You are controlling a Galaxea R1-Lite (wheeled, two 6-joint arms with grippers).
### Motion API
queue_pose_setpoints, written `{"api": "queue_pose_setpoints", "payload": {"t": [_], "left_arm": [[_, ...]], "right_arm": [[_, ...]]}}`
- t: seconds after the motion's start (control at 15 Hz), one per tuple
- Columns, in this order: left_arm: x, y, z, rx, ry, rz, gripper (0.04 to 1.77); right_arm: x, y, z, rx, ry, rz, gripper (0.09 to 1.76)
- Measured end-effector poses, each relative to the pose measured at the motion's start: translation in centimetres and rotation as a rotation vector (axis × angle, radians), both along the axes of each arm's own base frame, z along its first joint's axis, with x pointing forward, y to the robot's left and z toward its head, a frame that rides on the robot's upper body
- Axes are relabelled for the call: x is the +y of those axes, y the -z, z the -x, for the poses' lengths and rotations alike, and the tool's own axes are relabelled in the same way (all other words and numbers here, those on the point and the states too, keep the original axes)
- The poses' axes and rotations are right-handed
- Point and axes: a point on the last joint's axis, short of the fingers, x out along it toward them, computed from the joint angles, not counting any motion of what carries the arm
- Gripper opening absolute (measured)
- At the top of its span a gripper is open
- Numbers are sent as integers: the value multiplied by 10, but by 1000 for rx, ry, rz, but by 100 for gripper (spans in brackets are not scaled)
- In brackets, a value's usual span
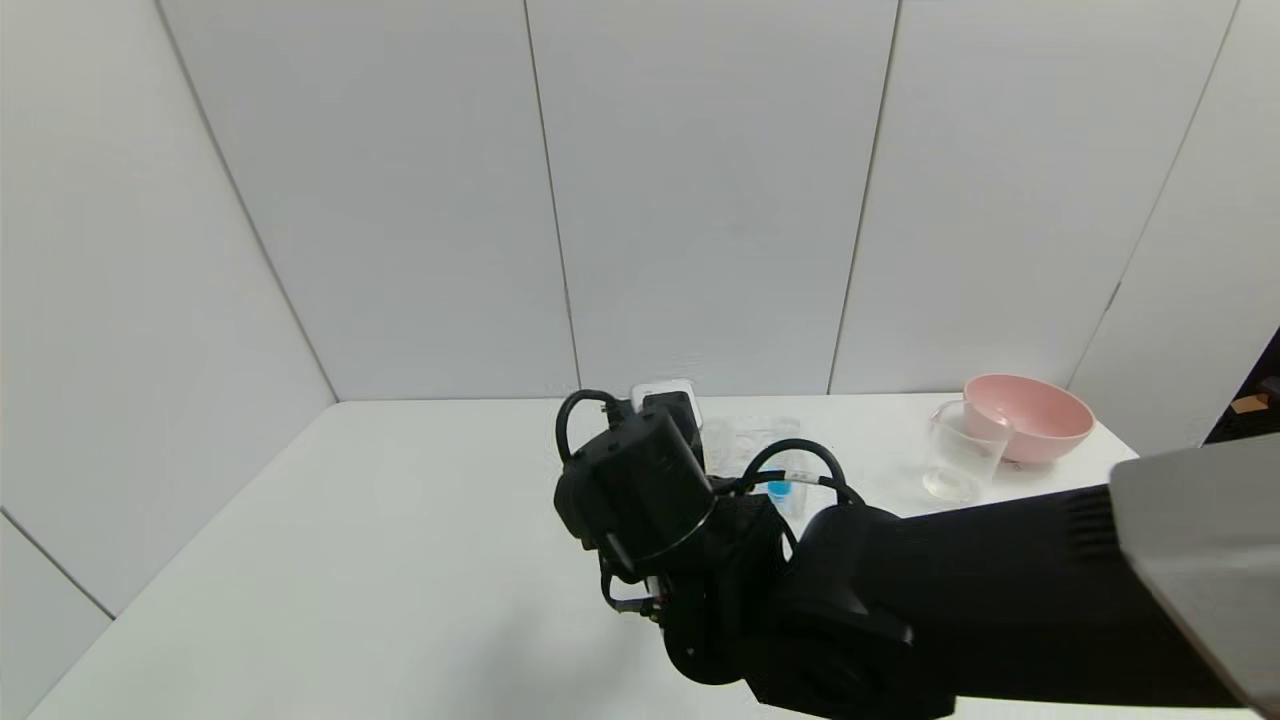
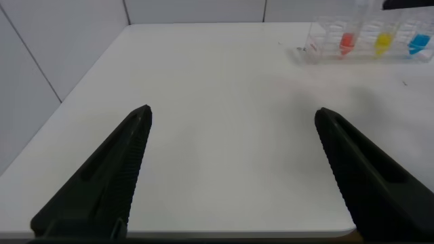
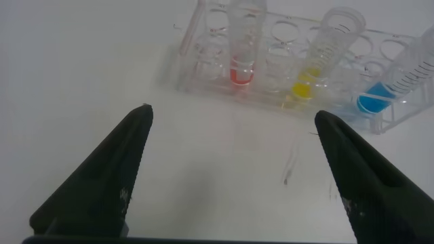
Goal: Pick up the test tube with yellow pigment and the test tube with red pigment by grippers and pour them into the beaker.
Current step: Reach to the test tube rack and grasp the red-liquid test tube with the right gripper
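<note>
Over the white counter (image 1: pixel 380 540), right hand (image 3: pixel 230 176) spread wide, holding nothing, fingers (image 3: pixel 102 183) angled toward a clear rack (image 3: pixel 203 68) just ahead. Standing upright in that rack: test tube with red pigment (image 3: pixel 243 47), test tube with yellow pigment (image 3: pixel 319 54) beside it, and a blue-tipped tube (image 3: pixel 397 74) at the far end. All three apart from the right hand, none touched; red tube lined up roughly ahead of the gap, yellow tube nearer the other fingertip's side.

Seen from the head, right arm (image 1: pixel 900 600) reaching in across the counter's middle, covering most of the rack; only the blue tube's tip (image 1: pixel 779 489) peeking past the cables. Beaker (image 1: pixel 962 450) upright toward the counter's right rear, touching or just beside a pink bowl (image 1: pixel 1035 415), well apart from the rack.

Left hand (image 2: pixel 234 176) also spread wide and empty, held well above bare counter, with rack (image 2: pixel 319 47) and tubes (image 2: pixel 383 42) well off in the distance.
</note>
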Motion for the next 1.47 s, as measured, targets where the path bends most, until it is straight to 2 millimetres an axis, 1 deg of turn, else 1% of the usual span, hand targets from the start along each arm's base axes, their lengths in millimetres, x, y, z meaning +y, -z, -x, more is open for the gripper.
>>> {"api": "queue_pose_setpoints", "payload": {"t": [0.33, 0.6, 0.8, 1.13, 1.33, 1.47], "left_arm": [[0, 0, 0, 0, 0, 0, 172], [0, 0, 0, 0, 0, 0, 172], [0, 0, 0, 0, 0, 0, 172], [0, 0, 0, 0, 0, 0, 172], [0, 0, 0, 0, 0, 0, 172], [0, 0, 0, 0, 0, 0, 172]], "right_arm": [[26, 12, -18, 10, 9, 24, 171], [33, 21, -38, 25, 48, 62, 171], [37, 19, -54, 13, 82, 56, 171], [31, 39, -87, -16, 146, 37, 171], [28, 43, -103, -71, 161, -2, 171], [26, 47, -109, -77, 163, -7, 171]]}}
